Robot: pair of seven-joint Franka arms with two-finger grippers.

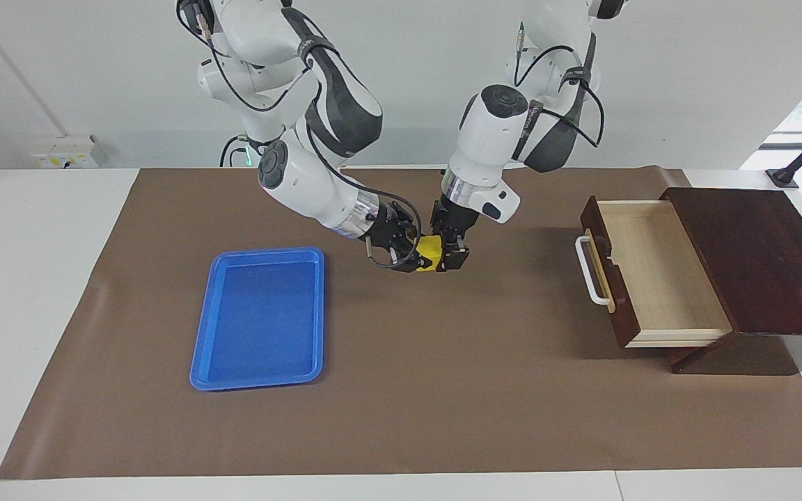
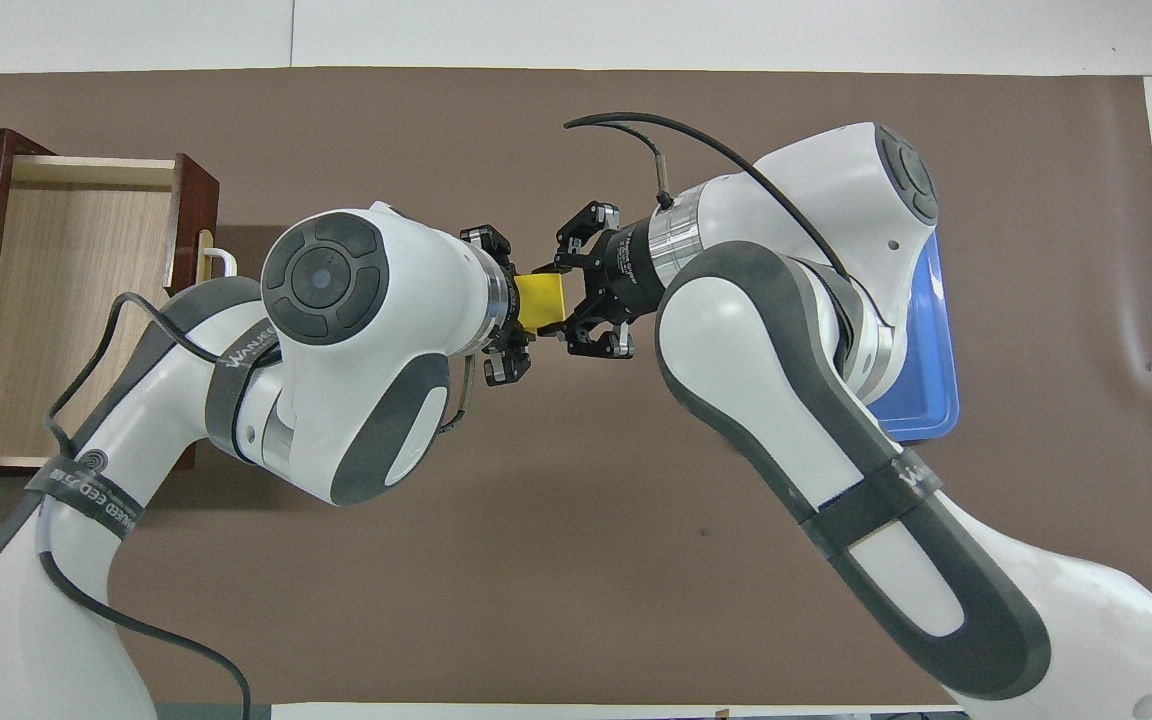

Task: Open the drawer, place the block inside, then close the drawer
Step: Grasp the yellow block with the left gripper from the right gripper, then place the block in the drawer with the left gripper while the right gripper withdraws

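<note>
The yellow block (image 1: 430, 249) is held in the air over the middle of the brown mat, between both grippers. My right gripper (image 1: 418, 255) is shut on it from the blue tray's side. My left gripper (image 1: 444, 255) meets it from the drawer's side, with its fingers closed against the block. In the overhead view the block (image 2: 539, 300) sits between the left gripper (image 2: 514, 303) and the right gripper (image 2: 554, 303). The drawer (image 1: 658, 271) stands pulled open at the left arm's end of the table. Its pale wood inside is bare and its white handle (image 1: 590, 278) faces the mat's middle. It also shows in the overhead view (image 2: 66, 300).
A blue plastic tray (image 1: 260, 382) lies on the mat toward the right arm's end, and my right arm partly covers it in the overhead view (image 2: 921, 400). The dark wooden box (image 1: 756, 257) holds the drawer at the table's end.
</note>
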